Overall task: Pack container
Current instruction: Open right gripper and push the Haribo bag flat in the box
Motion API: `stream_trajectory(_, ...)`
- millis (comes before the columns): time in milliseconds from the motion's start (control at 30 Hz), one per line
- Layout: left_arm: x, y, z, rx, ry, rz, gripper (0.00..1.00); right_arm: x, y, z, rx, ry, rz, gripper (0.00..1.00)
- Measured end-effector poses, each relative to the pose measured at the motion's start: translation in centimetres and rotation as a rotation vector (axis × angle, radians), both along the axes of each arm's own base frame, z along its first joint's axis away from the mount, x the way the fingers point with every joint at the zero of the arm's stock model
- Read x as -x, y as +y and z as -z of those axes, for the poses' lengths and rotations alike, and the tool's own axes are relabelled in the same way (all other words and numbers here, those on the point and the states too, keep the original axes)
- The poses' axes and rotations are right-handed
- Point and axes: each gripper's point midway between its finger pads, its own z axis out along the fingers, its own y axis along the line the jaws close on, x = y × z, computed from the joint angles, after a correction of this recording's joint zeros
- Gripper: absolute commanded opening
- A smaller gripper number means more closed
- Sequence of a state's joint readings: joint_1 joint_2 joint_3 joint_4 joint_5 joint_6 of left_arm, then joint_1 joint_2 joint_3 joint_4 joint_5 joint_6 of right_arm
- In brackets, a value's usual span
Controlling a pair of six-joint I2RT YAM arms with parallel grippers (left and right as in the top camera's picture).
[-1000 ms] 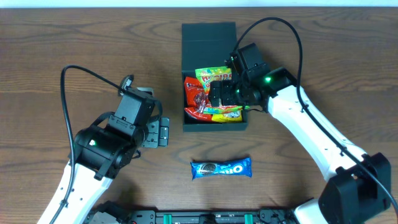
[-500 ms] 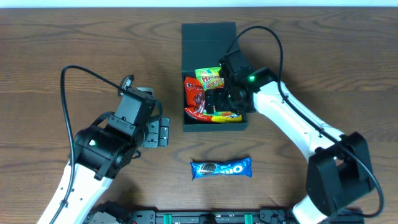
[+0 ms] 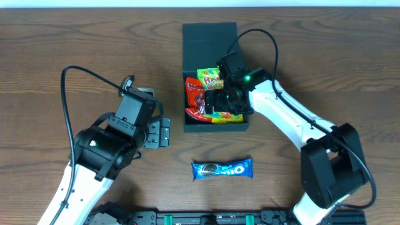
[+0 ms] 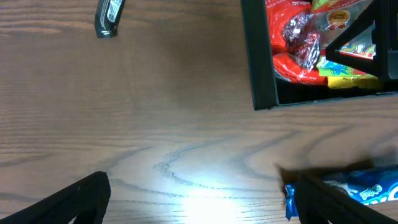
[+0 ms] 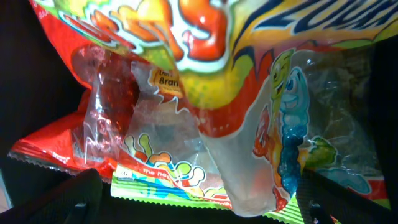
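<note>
The dark teal container stands at the table's back centre with its flap lid open behind it. Inside lie a green and yellow candy packet, a red packet and a yellow-edged gummy packet. My right gripper is open inside the container, its fingers spread just over the packets. A blue Oreo packet lies on the table in front of the container. My left gripper is open and empty, left of the container; its view shows the container wall and the Oreo packet.
A small dark object lies on the wooden table at the upper left of the left wrist view. The right arm's cable arcs over the container's right side.
My right gripper has moved left and further into the container, over the packets. The left arm and the Oreo packet have not moved.
</note>
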State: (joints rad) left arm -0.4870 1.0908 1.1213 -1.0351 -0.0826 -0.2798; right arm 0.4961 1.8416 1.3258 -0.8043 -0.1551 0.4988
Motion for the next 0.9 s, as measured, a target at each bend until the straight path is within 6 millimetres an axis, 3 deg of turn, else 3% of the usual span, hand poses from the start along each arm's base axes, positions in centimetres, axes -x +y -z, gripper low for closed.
stream_trajectory(333,0.0,0.0,0.0,0.0,0.0,0.0,0.95,-0.8,1.3,-0.8,-0.069,-0.03,0.004,0.99)
stream_trajectory(600,0.0,0.0,0.0,0.0,0.0,0.0,0.95,-1.3,2.2,-6.5,-0.159,-0.125,-0.011,0.99)
stream_trajectory(900,0.0,0.0,0.0,0.0,0.0,0.0,0.95,-4.2,4.4,-9.3,-0.253,-0.296,-0.067,0.99)
